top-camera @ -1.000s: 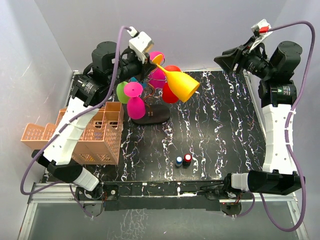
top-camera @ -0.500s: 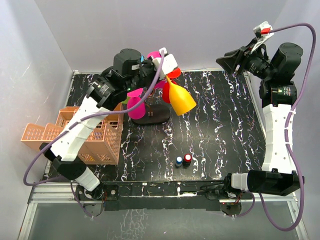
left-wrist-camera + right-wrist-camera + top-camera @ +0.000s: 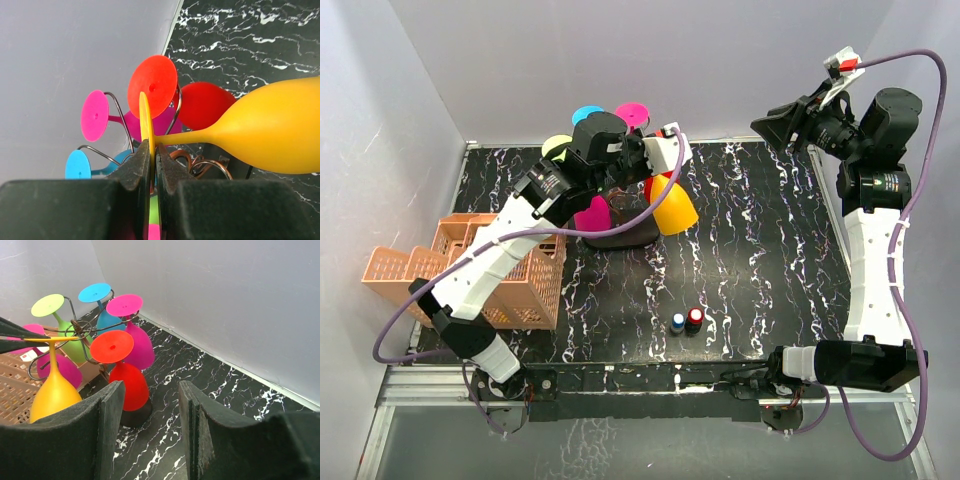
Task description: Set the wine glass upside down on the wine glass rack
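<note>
i see my left arm (image 3: pixel 485 265) and right arm (image 3: pixel 875 270) as white shells with black joints, each trailing a purple cable (image 3: pixel 910 52). the fingers (image 3: pixel 105 435) are matte black.

No text, brand, number or sign can be read in any view. The only label-like thing is a small white tag (image 3: pixel 31 356) with a red mark. In the right wrist view it lies far to the left of the right tool (image 3: pixel 151 395), at the edge of the orange lattice crate (image 3: pixel 12 390). Its print is too small to make out.
</note>
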Action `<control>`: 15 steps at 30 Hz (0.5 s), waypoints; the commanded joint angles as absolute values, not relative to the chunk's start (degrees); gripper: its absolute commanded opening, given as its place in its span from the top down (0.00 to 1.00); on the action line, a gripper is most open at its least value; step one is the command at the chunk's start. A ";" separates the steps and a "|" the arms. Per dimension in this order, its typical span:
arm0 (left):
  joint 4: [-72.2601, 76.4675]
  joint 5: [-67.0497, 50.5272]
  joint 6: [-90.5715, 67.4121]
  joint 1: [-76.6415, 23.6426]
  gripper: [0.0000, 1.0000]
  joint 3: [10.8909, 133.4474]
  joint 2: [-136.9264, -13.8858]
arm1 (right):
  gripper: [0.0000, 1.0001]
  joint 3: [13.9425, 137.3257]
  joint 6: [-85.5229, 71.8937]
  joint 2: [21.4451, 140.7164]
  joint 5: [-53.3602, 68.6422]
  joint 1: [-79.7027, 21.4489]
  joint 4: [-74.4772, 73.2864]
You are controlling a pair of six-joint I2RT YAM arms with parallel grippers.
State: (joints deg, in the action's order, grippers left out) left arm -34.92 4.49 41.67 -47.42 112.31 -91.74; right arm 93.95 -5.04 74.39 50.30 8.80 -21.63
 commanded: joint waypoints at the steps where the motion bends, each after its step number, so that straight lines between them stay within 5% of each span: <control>1: -33.11 7.94 43.83 -47.98 1.00 111.80 -90.62 | 0.48 94.48 -5.81 73.14 50.98 9.27 -18.11; 15: -30.45 12.53 45.30 -48.32 1.00 109.01 -90.98 | 0.47 93.91 -6.15 73.04 51.41 9.42 -17.71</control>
State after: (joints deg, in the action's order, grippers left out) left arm -32.95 10.22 44.91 -48.03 109.19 -91.79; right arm 93.91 -5.54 74.39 50.94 9.08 -21.10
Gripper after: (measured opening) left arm 0.030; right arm 0.525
